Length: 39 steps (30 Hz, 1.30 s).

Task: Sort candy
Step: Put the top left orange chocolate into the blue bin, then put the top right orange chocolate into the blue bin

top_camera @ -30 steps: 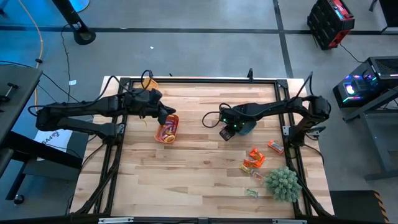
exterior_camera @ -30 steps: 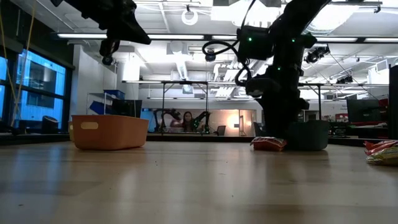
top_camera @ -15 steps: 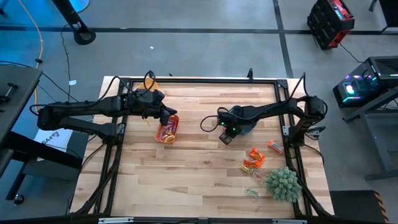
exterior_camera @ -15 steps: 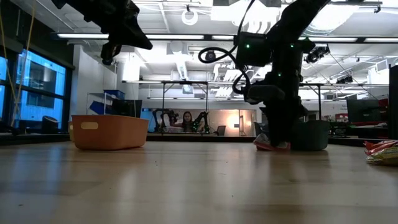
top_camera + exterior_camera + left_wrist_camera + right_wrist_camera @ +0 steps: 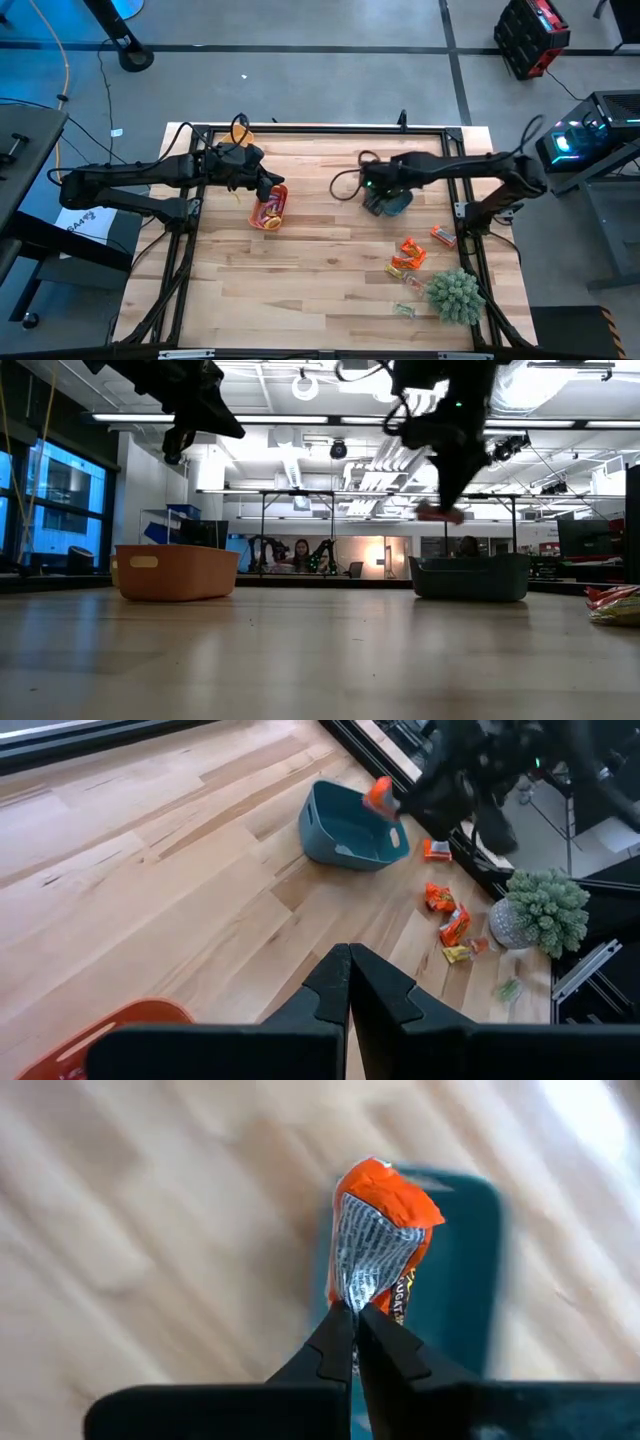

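Our right gripper, fingers pinched on a crinkled orange-wrapped candy, hangs directly above the teal plastic tray right of centre; left fingers closed, empty.

Orange, silver-backed candy; teal tray; orange tray

left pincer closed, raised | right pincer pinched shut, raised
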{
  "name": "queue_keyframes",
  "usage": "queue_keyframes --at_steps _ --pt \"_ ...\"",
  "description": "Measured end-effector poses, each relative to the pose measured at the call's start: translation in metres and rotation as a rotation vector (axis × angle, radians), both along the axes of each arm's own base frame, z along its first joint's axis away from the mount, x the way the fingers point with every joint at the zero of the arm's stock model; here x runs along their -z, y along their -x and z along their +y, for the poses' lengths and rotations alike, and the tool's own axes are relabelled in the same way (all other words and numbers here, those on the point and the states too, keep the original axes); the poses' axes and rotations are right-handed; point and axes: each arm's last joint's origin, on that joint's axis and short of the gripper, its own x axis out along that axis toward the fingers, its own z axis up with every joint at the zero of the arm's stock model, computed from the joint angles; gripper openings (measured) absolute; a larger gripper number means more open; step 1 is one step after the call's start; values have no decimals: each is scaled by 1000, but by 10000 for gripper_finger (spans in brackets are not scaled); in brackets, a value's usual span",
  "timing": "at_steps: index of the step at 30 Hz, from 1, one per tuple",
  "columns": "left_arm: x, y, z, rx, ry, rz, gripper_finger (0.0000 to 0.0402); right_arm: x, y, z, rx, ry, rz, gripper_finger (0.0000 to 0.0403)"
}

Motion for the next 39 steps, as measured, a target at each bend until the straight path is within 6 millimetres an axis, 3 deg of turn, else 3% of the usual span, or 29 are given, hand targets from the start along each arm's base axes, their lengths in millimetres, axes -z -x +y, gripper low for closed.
queue_keyframes --at_steps 7,12,21,28,33,39 --pt "0 0 0 1 -2 1 0 22 24 -15 95 -41 148 13" --pt "0 0 0 1 -2 2 0 39 29 -7 58 -81 188 55" --pt "0 0 1 6 -15 5 0 35 48 15 -39 -54 382 130" --pt "0 0 0 5 -8 3 0 29 92 40 45 -218 327 136" --pt "0 0 0 5 -8 3 0 56 127 48 160 -304 303 136" --pt "0 0 0 3 -8 3 0 77 128 44 188 -283 280 136"
